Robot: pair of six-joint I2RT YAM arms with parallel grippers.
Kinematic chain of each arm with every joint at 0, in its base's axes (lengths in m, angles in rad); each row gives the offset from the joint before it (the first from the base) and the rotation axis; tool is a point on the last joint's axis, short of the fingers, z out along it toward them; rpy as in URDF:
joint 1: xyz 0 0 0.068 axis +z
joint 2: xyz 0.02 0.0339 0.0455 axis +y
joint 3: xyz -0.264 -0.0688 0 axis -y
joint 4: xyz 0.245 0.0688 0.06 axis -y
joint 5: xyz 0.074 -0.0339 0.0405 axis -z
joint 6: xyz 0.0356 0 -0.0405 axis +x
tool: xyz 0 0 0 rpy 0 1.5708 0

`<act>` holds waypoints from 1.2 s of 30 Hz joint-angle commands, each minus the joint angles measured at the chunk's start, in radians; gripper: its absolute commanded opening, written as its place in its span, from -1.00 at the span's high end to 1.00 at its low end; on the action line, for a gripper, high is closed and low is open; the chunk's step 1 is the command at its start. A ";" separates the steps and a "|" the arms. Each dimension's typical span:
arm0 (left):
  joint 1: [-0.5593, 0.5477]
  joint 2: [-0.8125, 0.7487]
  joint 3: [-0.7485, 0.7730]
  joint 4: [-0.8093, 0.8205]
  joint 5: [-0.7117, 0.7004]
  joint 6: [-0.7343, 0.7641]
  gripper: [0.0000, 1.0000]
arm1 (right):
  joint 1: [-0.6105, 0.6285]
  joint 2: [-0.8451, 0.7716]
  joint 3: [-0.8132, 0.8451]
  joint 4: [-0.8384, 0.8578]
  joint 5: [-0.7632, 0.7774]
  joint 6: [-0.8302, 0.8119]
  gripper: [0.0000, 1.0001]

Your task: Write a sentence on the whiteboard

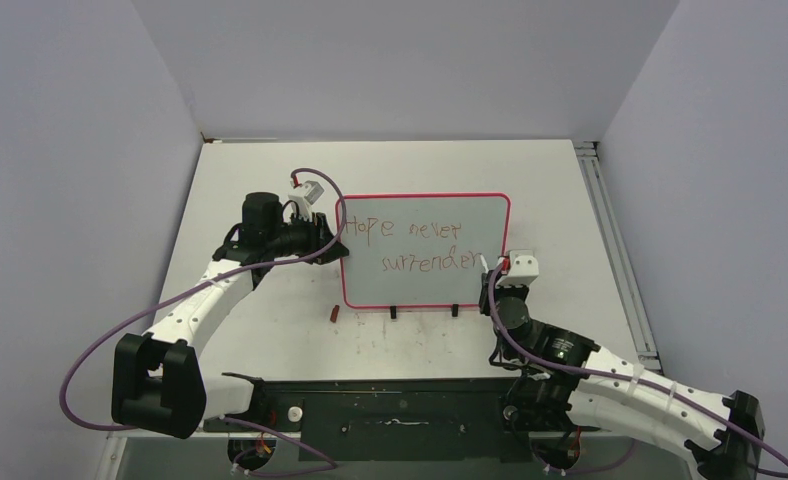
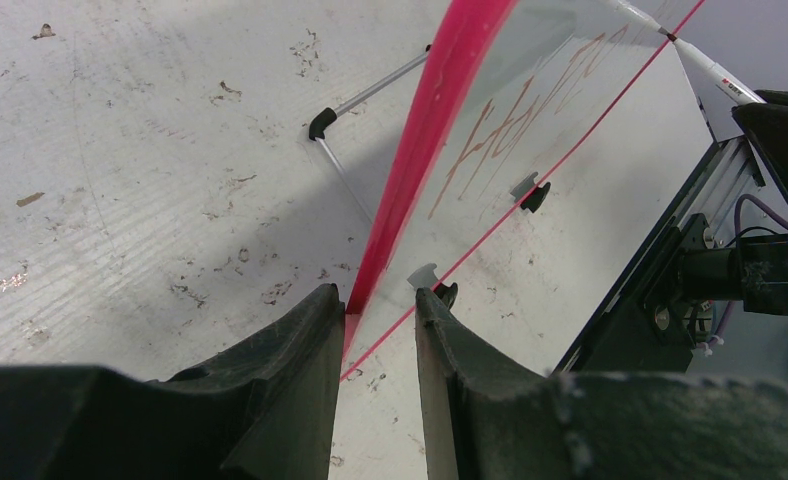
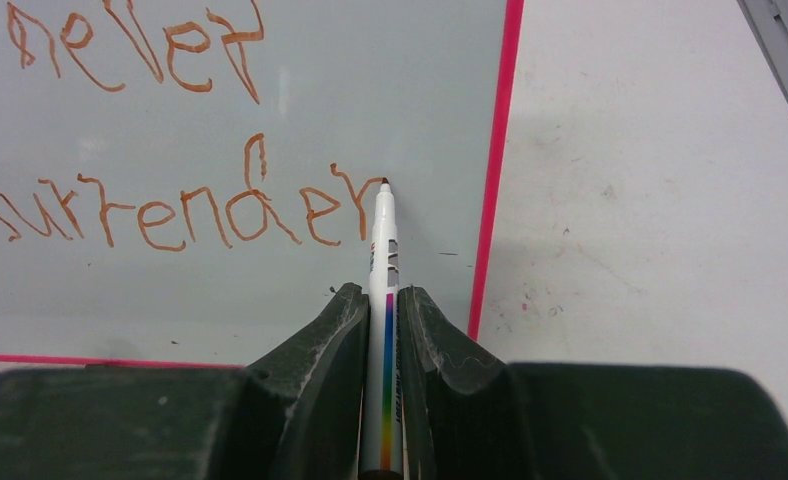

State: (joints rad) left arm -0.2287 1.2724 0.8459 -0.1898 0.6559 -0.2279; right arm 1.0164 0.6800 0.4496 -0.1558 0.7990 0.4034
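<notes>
The whiteboard (image 1: 425, 290), white with a thin pink-red frame, stands mid-table on two black feet. The sentence (image 1: 415, 245) on it reads "Hope never" above "surrender" in reddish-brown letters (image 3: 170, 215). My left gripper (image 1: 332, 235) is shut on the board's left edge; in the left wrist view the red frame (image 2: 420, 140) runs down between its fingers (image 2: 375, 297). My right gripper (image 3: 378, 292) is shut on a white marker (image 3: 382, 260) with a rainbow stripe. The marker's tip rests on the board just after the last "r", near the right frame.
A small red cap (image 1: 335, 312) lies on the table by the board's lower left corner. A thin stand leg with a black foot (image 2: 320, 122) props the board from behind. A metal rail (image 1: 610, 240) runs along the table's right side. Walls close in on three sides.
</notes>
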 commanded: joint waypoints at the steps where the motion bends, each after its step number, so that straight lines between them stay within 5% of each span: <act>1: -0.005 -0.030 0.010 0.021 0.018 0.001 0.39 | -0.007 -0.026 0.032 -0.031 0.044 0.028 0.89; 36: -0.012 -0.039 0.010 0.012 -0.003 -0.001 0.39 | -0.032 -0.089 0.044 -0.083 0.002 0.004 0.89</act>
State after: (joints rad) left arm -0.2340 1.2652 0.8463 -0.1909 0.6434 -0.2279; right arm 0.9977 0.5724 0.4671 -0.2634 0.7822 0.4191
